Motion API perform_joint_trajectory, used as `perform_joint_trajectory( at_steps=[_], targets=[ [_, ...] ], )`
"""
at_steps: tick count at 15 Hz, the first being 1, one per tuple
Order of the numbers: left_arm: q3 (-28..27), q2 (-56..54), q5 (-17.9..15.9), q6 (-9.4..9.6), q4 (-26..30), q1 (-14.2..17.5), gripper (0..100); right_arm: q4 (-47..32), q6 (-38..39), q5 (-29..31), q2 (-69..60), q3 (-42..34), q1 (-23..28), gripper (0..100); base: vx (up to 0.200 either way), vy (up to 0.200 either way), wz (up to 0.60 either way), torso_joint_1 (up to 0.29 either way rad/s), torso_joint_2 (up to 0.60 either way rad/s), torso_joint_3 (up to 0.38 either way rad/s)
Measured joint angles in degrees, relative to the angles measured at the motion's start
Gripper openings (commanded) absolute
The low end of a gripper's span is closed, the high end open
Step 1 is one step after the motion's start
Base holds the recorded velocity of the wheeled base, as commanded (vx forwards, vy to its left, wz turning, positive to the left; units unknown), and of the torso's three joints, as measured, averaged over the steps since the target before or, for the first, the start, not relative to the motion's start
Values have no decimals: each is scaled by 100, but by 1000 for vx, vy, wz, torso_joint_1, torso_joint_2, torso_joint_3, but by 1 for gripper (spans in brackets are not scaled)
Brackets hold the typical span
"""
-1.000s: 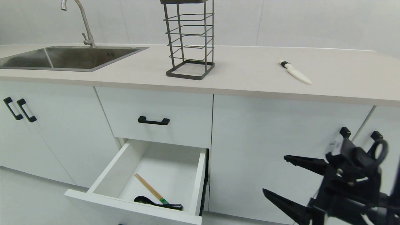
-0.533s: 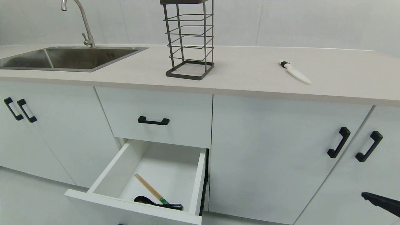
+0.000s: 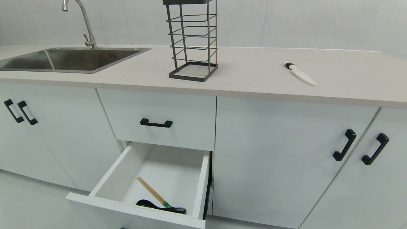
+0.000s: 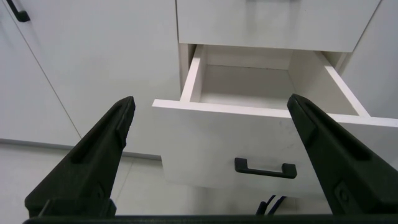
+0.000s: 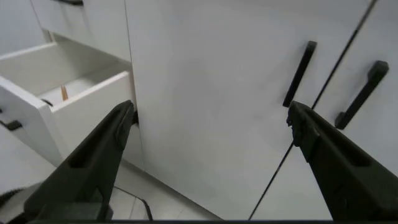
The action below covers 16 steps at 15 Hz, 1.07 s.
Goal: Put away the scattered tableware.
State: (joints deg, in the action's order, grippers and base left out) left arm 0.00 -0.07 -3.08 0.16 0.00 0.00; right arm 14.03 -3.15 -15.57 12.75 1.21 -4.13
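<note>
Knife (image 3: 300, 73): lying flat on the countertop (image 3: 254, 68), well to the right of the wire rack (image 3: 193, 41), angling with the black-banded end farther back and the pale tip nearer the front edge, touching nothing else. Chopsticks (image 3: 152, 191) and black spoon (image 3: 160, 206): resting inside the open lower drawer (image 3: 105, 178), close to its front wall, meeting where the green-marked chopstick ends are reaching the spoon's handle. Left gripper (image 4: 211, 106): hanging low in front of that drawer, facing its front panel and black pull (image 4: 265, 168), gaping wide and gripping nothing. Right gripper (image 5: 211, 111): facing the white cabinet door (image 5: 205, 74) just beside the drawer, likewise gaping wide and gripping nothing, with a black door handle (image 5: 300, 73) showing ahead. Upper drawer (image 3: 178, 108): sitting shut directly above the open one. Sink (image 3: 31, 60) and faucet (image 3: 83, 19): occupying the left end of the countertop, well apart from the rack and the knife.
</note>
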Motion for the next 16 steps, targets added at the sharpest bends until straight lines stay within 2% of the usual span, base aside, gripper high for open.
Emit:
perform_joint_trajectory(
  at_steps=[2,4,7,11,12,14,15,16],
  targets=[
    [0,0,2,2,0,0,100,-216,15,-5,-330,-55,149,100,0,0,0,0,0,0],
    [0,0,0,9,0,0,100,-873,66,2,-674,-105,235,100,0,0,0,0,0,0],
    [0,0,0,-2,0,0,100,-1122,469,106,-1097,-113,378,100,0,0,0,0,0,0],
    [-2,0,-99,-2,-78,2,100,-1201,244,1005,-1257,-118,404,100,0,0,0,0,0,0],
    [-62,2,-156,-111,-379,5,100,-1379,230,1446,-1268,-121,413,100,0,0,0,0,0,0],
    [-625,32,-213,-379,-741,40,100,-1421,261,1502,-1275,-121,413,100,0,0,0,0,0,0],
    [-950,78,-235,-423,-768,52,100,-1421,268,1503,-1278,-121,413,100,0,0,0,0,0,0],
    [-1102,134,-271,-417,-416,49,100,-1424,272,1503,-1280,-121,413,100,0,0,0,0,0,0]
  ],
)
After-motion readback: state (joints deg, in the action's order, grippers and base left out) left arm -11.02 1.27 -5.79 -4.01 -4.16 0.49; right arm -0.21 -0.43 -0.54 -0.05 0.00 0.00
